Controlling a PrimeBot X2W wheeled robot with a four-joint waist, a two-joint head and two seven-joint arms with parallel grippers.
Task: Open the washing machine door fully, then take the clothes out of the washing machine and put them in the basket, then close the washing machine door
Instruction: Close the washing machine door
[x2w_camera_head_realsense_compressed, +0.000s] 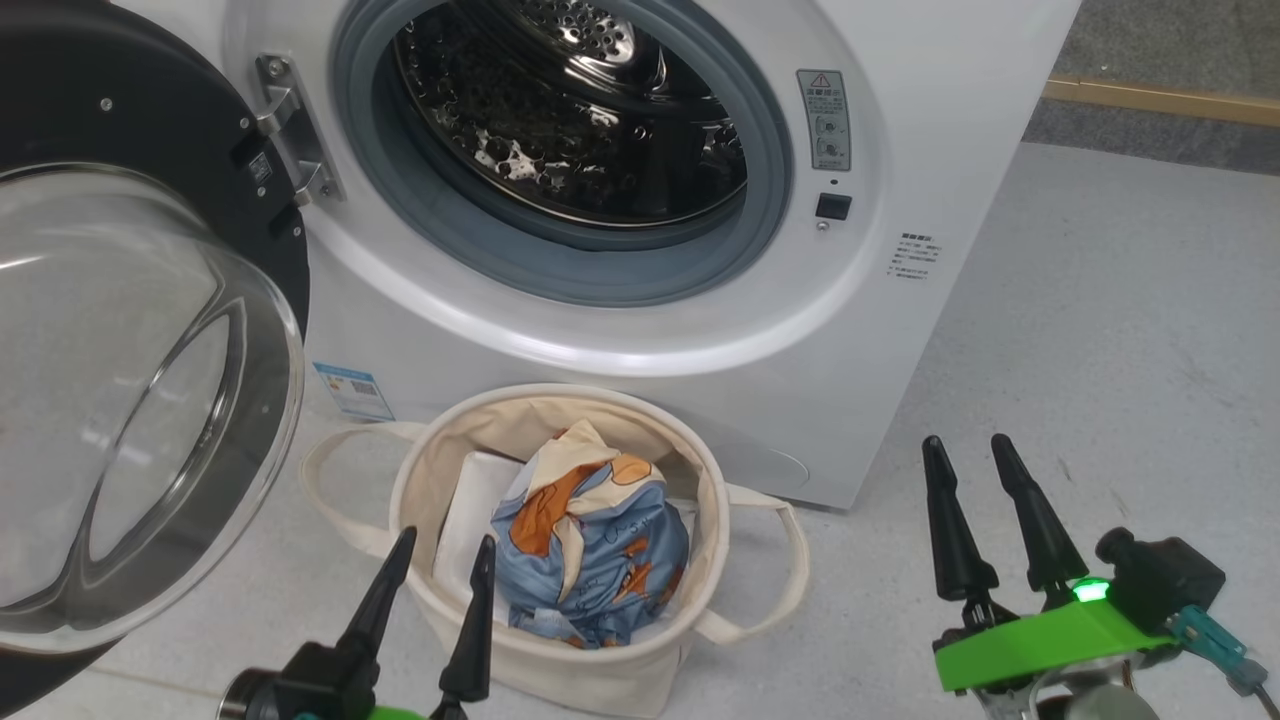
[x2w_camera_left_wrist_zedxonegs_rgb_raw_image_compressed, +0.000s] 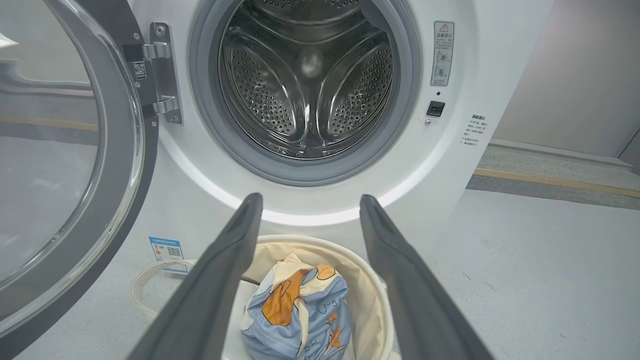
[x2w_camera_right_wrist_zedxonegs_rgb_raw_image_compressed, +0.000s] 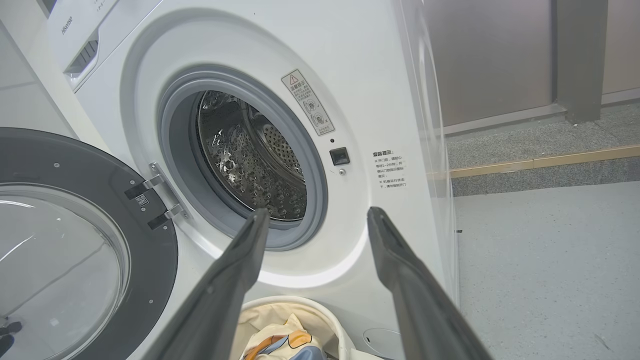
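Observation:
The white washing machine (x2w_camera_head_realsense_compressed: 640, 330) stands ahead with its steel drum (x2w_camera_left_wrist_zedxonegs_rgb_raw_image_compressed: 307, 80) showing nothing inside. Its door (x2w_camera_head_realsense_compressed: 130, 390), black-rimmed with bulging glass, is swung wide to the left. On the floor below the opening sits the cream basket (x2w_camera_head_realsense_compressed: 420, 480), and the light blue clothes (x2w_camera_head_realsense_compressed: 590, 540) with orange patches lie inside it beside a white folded sheet (x2w_camera_head_realsense_compressed: 470, 510). My left gripper (x2w_camera_head_realsense_compressed: 445, 550) hovers open just in front of the basket's near rim. Off to the basket's right, my right gripper (x2w_camera_head_realsense_compressed: 970, 450) is open and holds nothing.
A pale grey floor (x2w_camera_head_realsense_compressed: 1100, 350) spreads to the right of the machine. A raised step with a wooden strip (x2w_camera_head_realsense_compressed: 1160, 100) runs along the back right. The open door (x2w_camera_right_wrist_zedxonegs_rgb_raw_image_compressed: 75, 240) reaches out over the floor at the left.

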